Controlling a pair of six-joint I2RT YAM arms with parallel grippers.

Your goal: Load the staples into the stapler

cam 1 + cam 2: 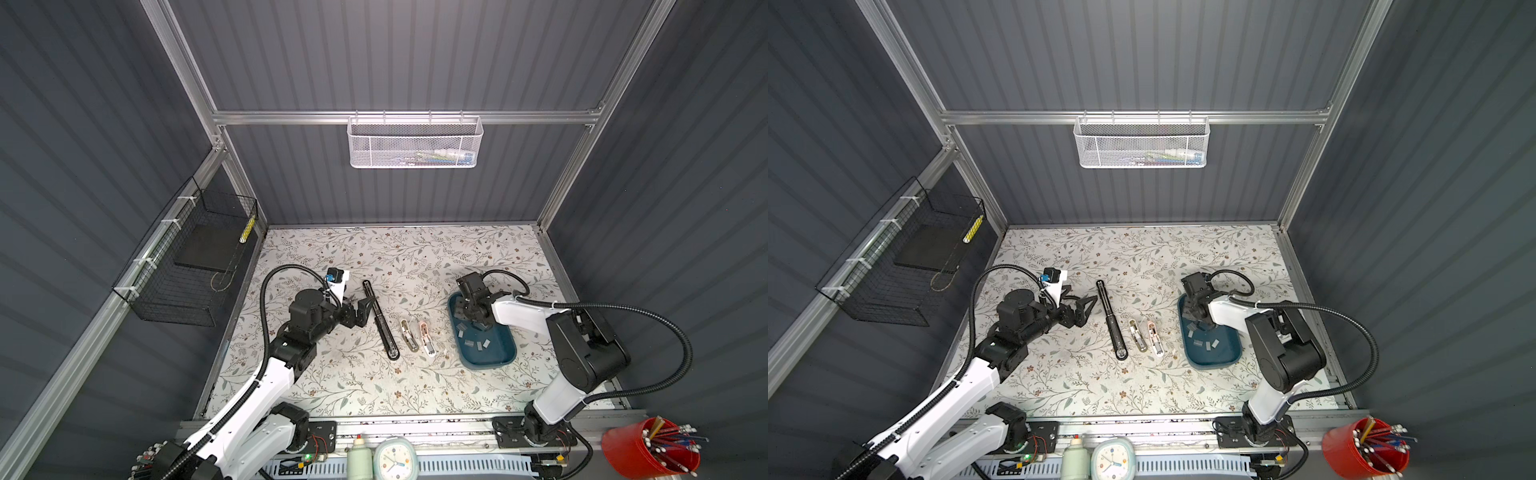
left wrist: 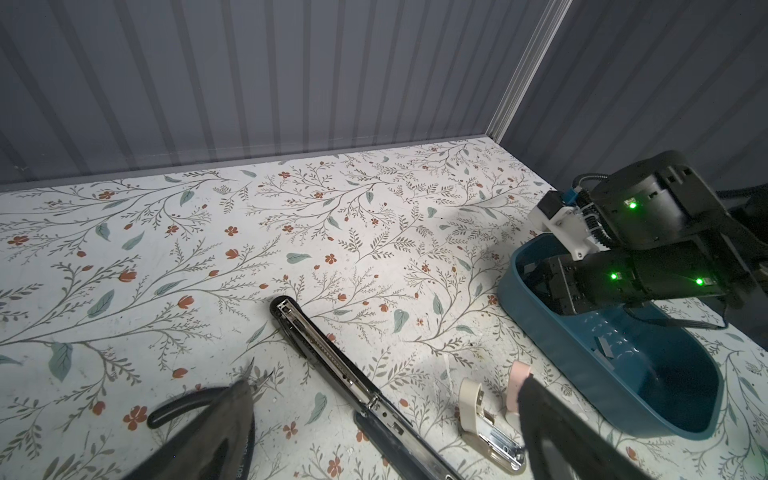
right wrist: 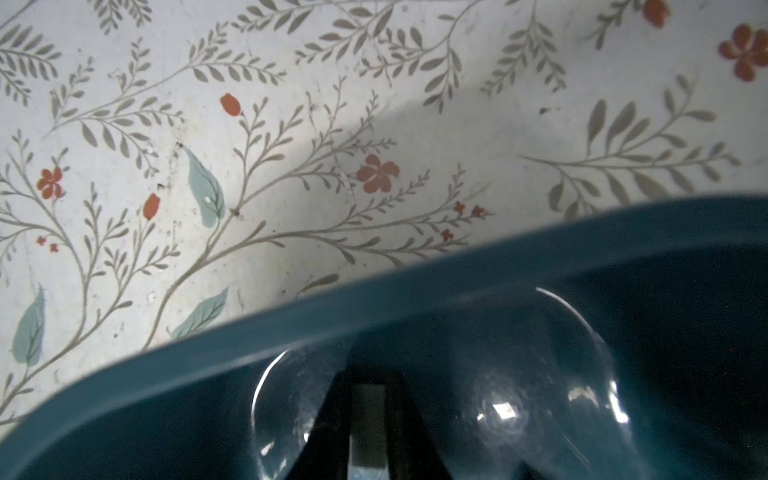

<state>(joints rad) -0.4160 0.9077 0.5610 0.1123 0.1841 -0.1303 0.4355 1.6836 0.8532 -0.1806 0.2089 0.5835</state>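
Got one: the right gripper [image 3: 369,376] was clenched on a staple strip [image 3: 368,428] down in the teal tray [image 1: 511,357], while the left gripper [image 1: 362,311] hung spread wide, holding nothing.
In both top views the right wrist covered its own fingers, so only the right wrist view showed the pinch: a grey strip between two dark fingers, its lower end cut off by the frame. Whether it had cleared the tray floor, I couldn't tell. Pale curved glints on the tray wall were unreadable. More staples [image 1: 478,344] lay loose in the tray's near half. The left gripper hovered just beside the long black stapler [image 1: 380,322], which lay opened out flat; the gripper was well above the table, not touching it. A beige stapler [image 1: 408,334] and a pink stapler [image 1: 428,338] lay open between it and the tray. In the left wrist view the pink one sat mostly behind a blurred finger [image 2: 552,419].
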